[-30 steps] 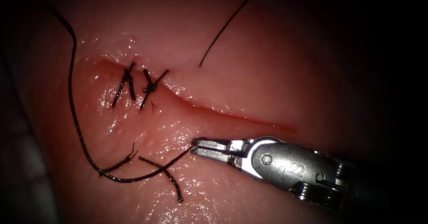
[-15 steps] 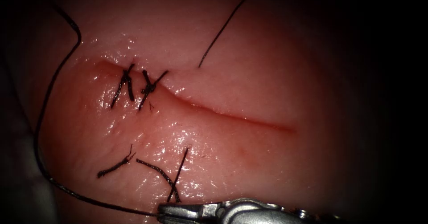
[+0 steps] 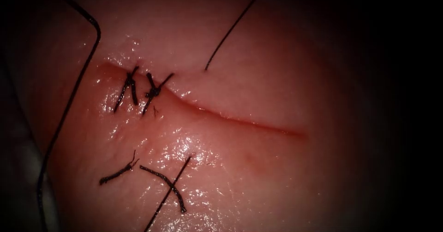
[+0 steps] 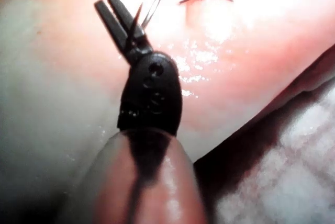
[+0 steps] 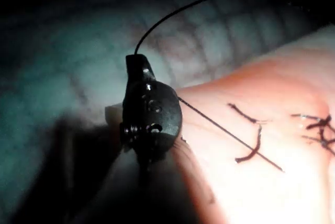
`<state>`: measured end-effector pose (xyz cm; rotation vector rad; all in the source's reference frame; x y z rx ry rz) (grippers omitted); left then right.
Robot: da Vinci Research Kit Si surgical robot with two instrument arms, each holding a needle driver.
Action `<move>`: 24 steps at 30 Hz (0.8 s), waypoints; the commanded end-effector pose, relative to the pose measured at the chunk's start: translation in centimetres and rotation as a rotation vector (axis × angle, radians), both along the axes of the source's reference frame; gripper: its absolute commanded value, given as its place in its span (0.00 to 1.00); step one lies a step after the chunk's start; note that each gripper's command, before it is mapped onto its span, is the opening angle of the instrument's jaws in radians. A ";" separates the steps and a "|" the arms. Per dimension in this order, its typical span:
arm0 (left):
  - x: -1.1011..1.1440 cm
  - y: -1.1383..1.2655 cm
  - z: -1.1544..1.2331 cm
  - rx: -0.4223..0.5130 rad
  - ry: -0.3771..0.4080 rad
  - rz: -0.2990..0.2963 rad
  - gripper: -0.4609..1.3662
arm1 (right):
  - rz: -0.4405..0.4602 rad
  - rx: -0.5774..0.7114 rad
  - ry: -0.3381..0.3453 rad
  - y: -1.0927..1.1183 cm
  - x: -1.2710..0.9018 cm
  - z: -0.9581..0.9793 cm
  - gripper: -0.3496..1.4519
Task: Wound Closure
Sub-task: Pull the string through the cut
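Endoscope: thread (image 3: 69,98) runs off tissue (image 3: 258,176) at near edge, its end hidden; another strand leaves near-side puncture, slanting to that edge. Cut (image 3: 240,120) open right of two knots (image 3: 140,91).
L wrist: left tool (image 4: 116,12) jaws slightly parted, thin thread between them; grip unclear.
R wrist: right tool (image 5: 137,67) tip clamped on thread, off tissue. Needle can't be made out.

text on tissue (image 3: 258,98): none readable
markings on left tool (image 4: 118,14): none legible
markings on right tool (image 5: 137,64): nothing I can make out, tbh
numbers/signs anywhere: none
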<state>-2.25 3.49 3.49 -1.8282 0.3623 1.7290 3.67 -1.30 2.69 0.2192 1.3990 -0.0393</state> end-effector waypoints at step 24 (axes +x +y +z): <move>-0.06 -0.11 0.15 0.007 0.000 0.008 0.06 | -0.049 0.031 0.005 -0.29 0.60 0.08 0.50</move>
